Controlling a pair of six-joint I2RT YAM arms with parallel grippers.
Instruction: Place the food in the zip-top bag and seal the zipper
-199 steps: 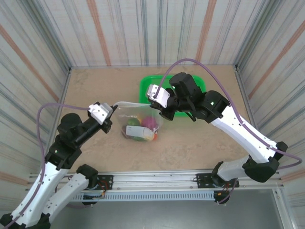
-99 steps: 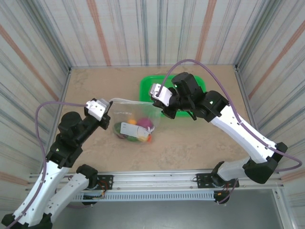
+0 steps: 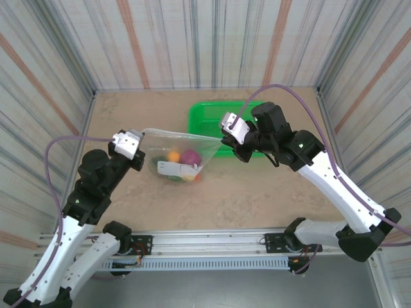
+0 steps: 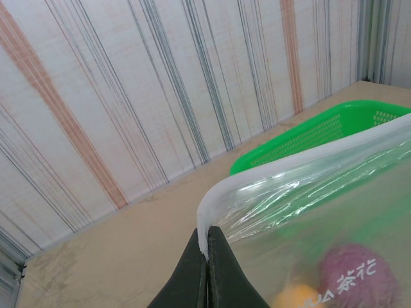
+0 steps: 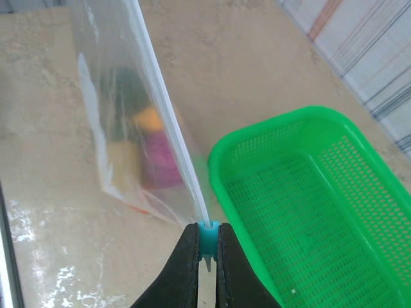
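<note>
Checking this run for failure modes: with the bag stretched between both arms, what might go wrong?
The left pincer nips only a thin corner of the zip-top bag; the weight of the food could tug it free. The right pincer clamps just the small blue slider, which might slip out.

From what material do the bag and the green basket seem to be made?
The zip-top bag: thin clear plastic film, glossy; the food shows through it, and it wrinkles. The green basket: probably rigid moulded plastic, slightly shiny, with a smooth rim and fine mesh holes.
</note>
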